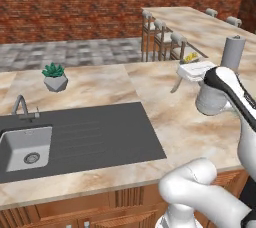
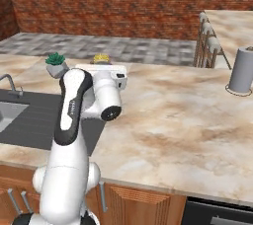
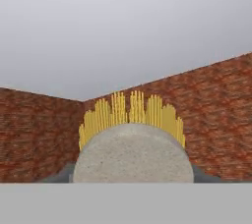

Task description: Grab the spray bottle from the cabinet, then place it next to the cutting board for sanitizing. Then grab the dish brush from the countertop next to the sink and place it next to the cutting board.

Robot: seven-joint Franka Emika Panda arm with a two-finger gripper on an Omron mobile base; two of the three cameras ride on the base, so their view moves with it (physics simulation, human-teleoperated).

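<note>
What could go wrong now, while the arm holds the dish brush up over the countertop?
The dish brush sits in the jaws with its yellow bristles toward the brick wall; how firm the grip is cannot be seen, so it might slip and fall to the countertop. A wide swing could also hit the paper towel roll.

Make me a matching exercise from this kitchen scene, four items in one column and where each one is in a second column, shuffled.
Column one
1. yellow-bristled dish brush
2. square white sink basin
3. green potted plant in a grey pot
4. grey upright paper towel roll

Column two
a. set into the dark grey ribbed drainboard
b. standing on the far right side of the beige marbled countertop
c. raised above the countertop
d. on the countertop behind the drainboard

Pairs: 1-c, 2-a, 3-d, 4-b
</note>
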